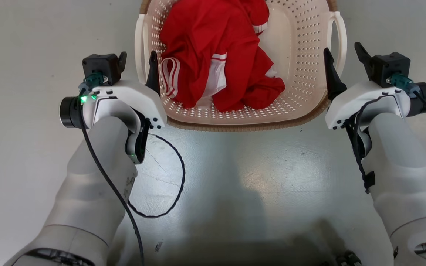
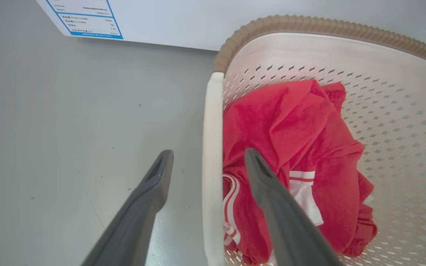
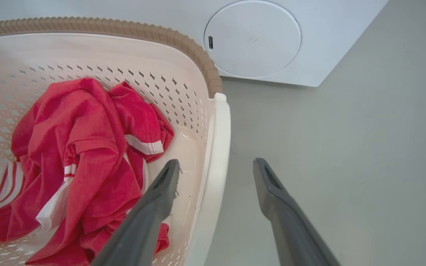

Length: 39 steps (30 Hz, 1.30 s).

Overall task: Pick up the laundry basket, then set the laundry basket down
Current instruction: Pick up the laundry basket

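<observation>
The laundry basket (image 1: 303, 55), cream-white and perforated with a brown rim, stands on the grey floor and holds a red garment with white stripes (image 1: 216, 48). My left gripper (image 1: 138, 64) is open and straddles the basket's left white loop handle (image 2: 213, 140), one finger outside and one inside over the garment. My right gripper (image 1: 345, 61) is open too, straddling the right handle (image 3: 218, 147), with its inner finger inside the basket. In both wrist views a gap shows between each handle and the fingers on either side of it.
A white washing machine stands just beyond the basket, with a blue-edged label (image 2: 87, 18) and a round door (image 3: 252, 38). A black cable (image 1: 178, 177) loops below my left wrist. Bare grey floor (image 1: 242, 173) lies to the left, right and front.
</observation>
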Motion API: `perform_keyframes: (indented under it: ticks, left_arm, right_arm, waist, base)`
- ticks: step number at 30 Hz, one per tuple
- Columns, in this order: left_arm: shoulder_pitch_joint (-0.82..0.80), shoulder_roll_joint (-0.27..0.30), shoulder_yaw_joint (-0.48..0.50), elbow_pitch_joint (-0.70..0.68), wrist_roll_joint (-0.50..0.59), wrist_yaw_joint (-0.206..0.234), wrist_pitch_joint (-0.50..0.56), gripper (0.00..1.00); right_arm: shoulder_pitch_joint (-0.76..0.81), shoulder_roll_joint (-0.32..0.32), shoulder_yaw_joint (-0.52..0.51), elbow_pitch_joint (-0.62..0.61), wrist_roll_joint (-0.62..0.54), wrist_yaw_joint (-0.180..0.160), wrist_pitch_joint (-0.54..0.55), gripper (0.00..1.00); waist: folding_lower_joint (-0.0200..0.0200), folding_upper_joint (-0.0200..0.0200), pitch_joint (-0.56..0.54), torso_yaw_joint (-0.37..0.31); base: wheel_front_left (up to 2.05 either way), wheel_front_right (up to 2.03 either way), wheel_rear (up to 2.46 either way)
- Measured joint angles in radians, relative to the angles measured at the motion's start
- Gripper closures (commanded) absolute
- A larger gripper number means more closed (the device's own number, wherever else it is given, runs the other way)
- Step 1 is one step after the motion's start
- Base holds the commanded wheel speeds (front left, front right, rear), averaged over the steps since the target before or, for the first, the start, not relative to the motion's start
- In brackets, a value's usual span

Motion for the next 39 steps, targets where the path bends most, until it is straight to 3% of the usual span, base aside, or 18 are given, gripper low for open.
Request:
perform_keyframes:
  ticks: [17, 39]
  left_arm:
    - [-0.11, -0.001, -0.041, 0.121, 0.0, 0.006, 0.0, 0.0]
    - [-0.141, -0.001, -0.097, 0.165, -0.025, 0.006, 0.0, 0.0]
  right_arm:
    - [-0.079, -0.002, 0.075, 0.062, 0.09, 0.0, 0.0, 0.0]
    - [-0.08, -0.002, 0.129, 0.08, 0.151, 0.0, 0.0, 0.0]
  waist:
    - [0.0, 0.0, 0.057, -0.014]
    - [0.0, 0.0, 0.062, -0.021]
  base:
    - [0.0, 0.0, 0.0]
    - [0.0, 0.0, 0.0]
